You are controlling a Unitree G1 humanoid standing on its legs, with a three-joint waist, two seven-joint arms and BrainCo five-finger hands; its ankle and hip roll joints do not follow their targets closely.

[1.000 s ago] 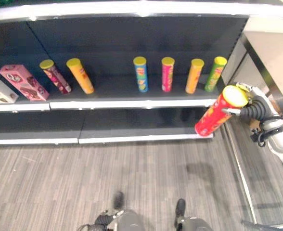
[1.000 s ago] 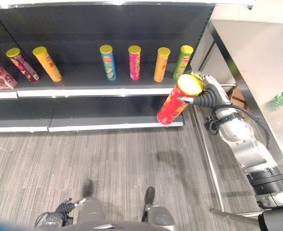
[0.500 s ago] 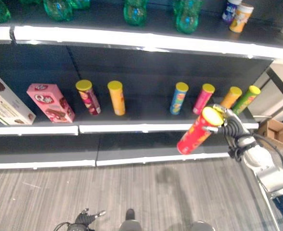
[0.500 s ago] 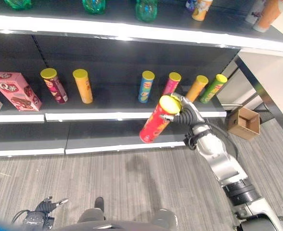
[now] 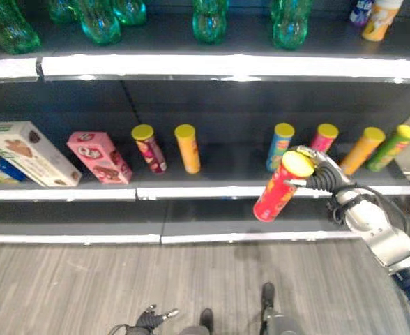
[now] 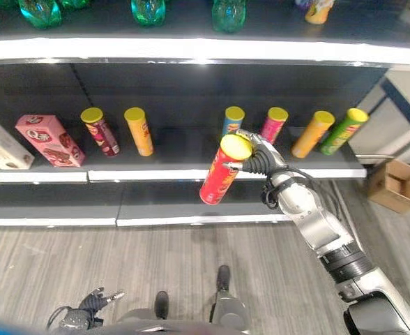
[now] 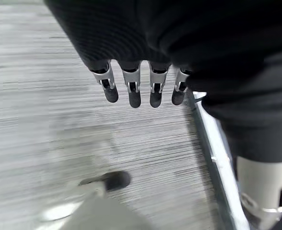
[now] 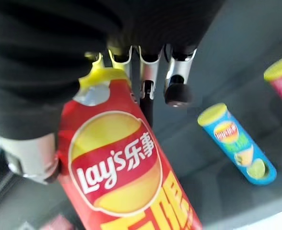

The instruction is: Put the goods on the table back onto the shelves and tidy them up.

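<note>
Now we have carried the red can left along the shelf, toward the gap. Our right hand fingers grip its top; our left hand hangs loose.

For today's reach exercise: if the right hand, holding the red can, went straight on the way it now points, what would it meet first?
Probably the back panel of the middle shelf, left of the blue can: the right hand with its red can aims at the gap beside it, though depth is hard to judge.

Brand logo with Chinese characters on red can, perhaps likewise on blue can.
</note>
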